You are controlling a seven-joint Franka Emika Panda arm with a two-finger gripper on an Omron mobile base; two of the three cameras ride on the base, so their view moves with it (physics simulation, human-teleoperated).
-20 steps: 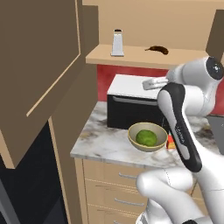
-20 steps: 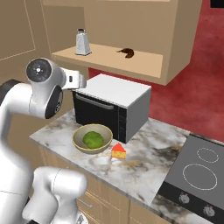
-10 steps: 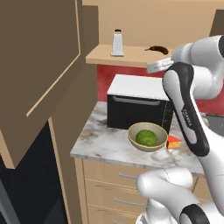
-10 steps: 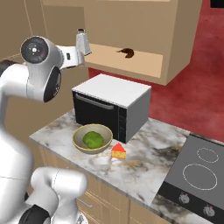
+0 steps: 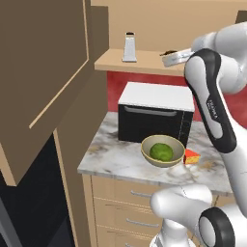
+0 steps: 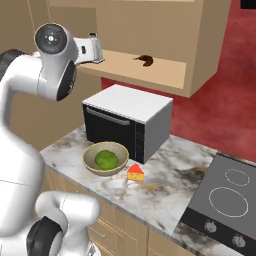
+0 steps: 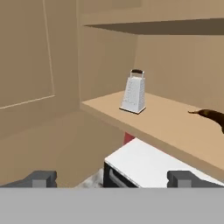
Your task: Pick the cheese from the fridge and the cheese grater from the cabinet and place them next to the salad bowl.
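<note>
Left base view: the cheese grater (image 5: 129, 47) stands upright on the cabinet (image 5: 144, 62) shelf at upper centre. Below, the salad bowl (image 5: 163, 151) sits before the black microwave (image 5: 155, 114), the cheese (image 5: 192, 156) wedge just beside it at right. No writing is readable except the name FRANKA on the arm.

Right base view: the arm reaches to the upper left; the bowl and cheese lie at lower centre on the marble counter (image 6: 165, 185).

Hand view: the gripper (image 7: 112, 178) has its 2 fingertips (image 7: 42, 177) wide apart and empty, and the grater stands at centre, well beyond them.
</note>
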